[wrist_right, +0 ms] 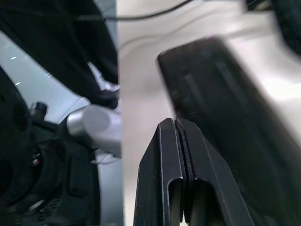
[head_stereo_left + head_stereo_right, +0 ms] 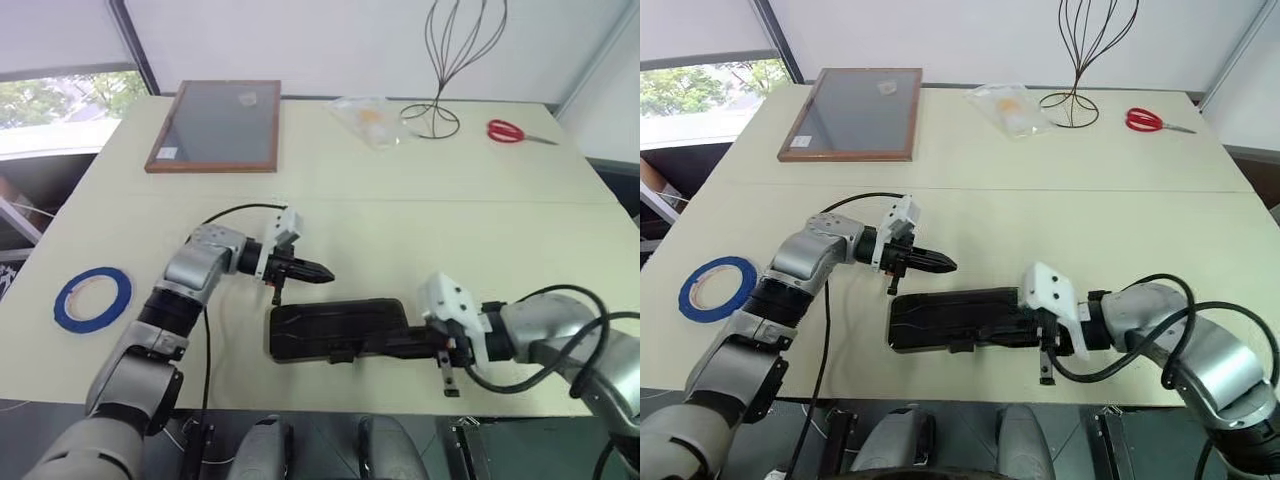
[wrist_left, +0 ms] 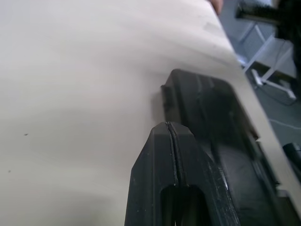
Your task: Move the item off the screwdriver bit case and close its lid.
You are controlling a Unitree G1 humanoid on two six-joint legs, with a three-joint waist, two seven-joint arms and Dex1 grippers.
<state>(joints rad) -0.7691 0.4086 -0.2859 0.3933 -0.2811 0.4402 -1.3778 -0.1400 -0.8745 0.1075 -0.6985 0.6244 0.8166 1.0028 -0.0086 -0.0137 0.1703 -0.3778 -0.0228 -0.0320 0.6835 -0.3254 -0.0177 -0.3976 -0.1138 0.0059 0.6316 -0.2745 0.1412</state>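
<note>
The screwdriver bit case (image 2: 335, 328) lies flat near the table's front edge. Its dark lid (image 2: 955, 312) is down over the tray and nothing rests on top; which thing here is the item I cannot tell. My left gripper (image 2: 325, 273) hovers shut and empty just above and behind the case's left end, pointing right. The left wrist view has its closed fingers (image 3: 160, 160) beside the case (image 3: 211, 113). My right gripper (image 2: 405, 347) is shut and empty at the case's right end, pointing left. Whether it touches the case (image 1: 221, 94) I cannot tell.
A wood-framed dark panel (image 2: 215, 125) lies at the back left. A blue tape roll (image 2: 92, 298) sits at the left edge. A plastic bag (image 2: 368, 120), a wire stand (image 2: 440, 60) and red scissors (image 2: 510, 131) are along the back.
</note>
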